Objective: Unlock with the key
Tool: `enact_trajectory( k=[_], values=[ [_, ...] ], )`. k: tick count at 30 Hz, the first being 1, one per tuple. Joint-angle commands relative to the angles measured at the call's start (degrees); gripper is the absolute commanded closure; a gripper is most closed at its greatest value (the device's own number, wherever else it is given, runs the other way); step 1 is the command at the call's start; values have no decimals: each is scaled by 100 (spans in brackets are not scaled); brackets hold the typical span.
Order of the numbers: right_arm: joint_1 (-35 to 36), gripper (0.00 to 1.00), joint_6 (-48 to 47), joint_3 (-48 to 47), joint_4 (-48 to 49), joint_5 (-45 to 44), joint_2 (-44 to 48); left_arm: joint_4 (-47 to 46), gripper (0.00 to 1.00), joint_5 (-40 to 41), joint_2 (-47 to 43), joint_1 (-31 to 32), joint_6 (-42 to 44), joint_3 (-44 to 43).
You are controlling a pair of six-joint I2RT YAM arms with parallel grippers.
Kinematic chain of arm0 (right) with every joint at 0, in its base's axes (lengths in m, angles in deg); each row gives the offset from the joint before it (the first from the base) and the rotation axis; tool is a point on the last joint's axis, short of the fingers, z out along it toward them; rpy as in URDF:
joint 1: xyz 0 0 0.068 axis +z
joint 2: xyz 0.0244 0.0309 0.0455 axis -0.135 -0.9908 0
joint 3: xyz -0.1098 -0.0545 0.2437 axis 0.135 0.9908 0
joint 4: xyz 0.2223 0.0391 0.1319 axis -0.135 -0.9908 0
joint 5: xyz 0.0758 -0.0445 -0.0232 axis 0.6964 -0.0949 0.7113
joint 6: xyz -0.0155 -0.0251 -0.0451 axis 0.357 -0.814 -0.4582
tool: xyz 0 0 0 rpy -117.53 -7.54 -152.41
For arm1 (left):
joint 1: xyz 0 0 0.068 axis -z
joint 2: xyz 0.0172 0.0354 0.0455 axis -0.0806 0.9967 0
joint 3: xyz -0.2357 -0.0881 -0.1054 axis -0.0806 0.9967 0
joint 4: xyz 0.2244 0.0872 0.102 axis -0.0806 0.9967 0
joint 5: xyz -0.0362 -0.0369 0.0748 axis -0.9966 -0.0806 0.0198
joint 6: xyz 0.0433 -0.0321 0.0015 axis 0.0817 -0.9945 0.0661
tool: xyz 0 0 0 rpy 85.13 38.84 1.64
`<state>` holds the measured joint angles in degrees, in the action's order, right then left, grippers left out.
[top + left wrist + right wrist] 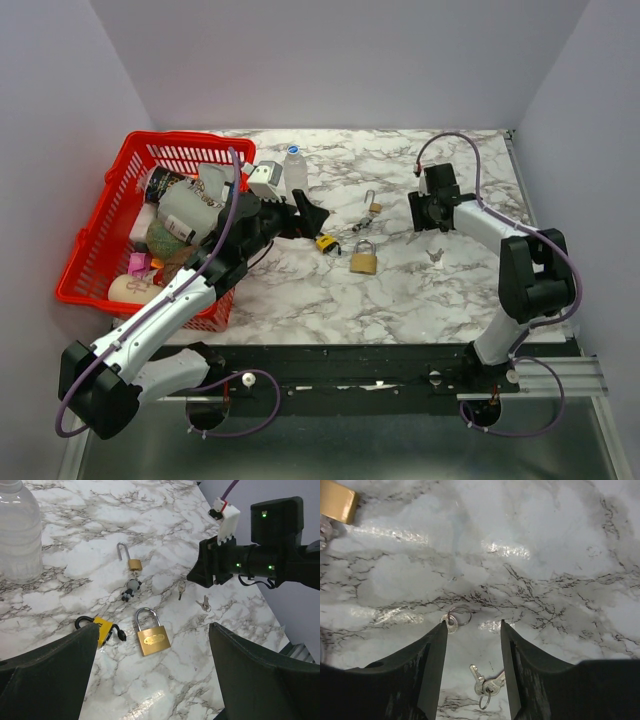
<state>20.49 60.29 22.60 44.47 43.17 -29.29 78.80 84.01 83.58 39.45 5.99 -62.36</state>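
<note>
A large brass padlock (363, 260) (152, 639) lies shut mid-table. Beside it are a yellow padlock (102, 629) and a small brass padlock (134, 562) whose shackle is open. A single key on a ring (451, 620) (181, 589) lies on the marble at the tip of my right gripper's left finger (432, 652). A pair of keys (487, 682) (435, 257) lies nearer the front, seen between the fingers. My right gripper (472, 624) (418, 212) hovers open, holding nothing. My left gripper (154, 627) (305, 215) stands wide open to the left of the large padlock.
A red basket (100, 240) full of several items stands at the left. A clear bottle (295, 170) (17, 530) sits behind the left gripper. The walls close in at the back and right.
</note>
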Motion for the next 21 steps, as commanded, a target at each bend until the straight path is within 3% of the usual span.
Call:
enact_trajectory(
  k=[1,21],
  values=[
    [-25,46,-401,-256,-279,-220,-254,-38,1,-26,-125,-29,96,15],
    [-78,53,-806,-669,-612,281,-878,-30,1,-53,-90,-29,70,15]
  ],
)
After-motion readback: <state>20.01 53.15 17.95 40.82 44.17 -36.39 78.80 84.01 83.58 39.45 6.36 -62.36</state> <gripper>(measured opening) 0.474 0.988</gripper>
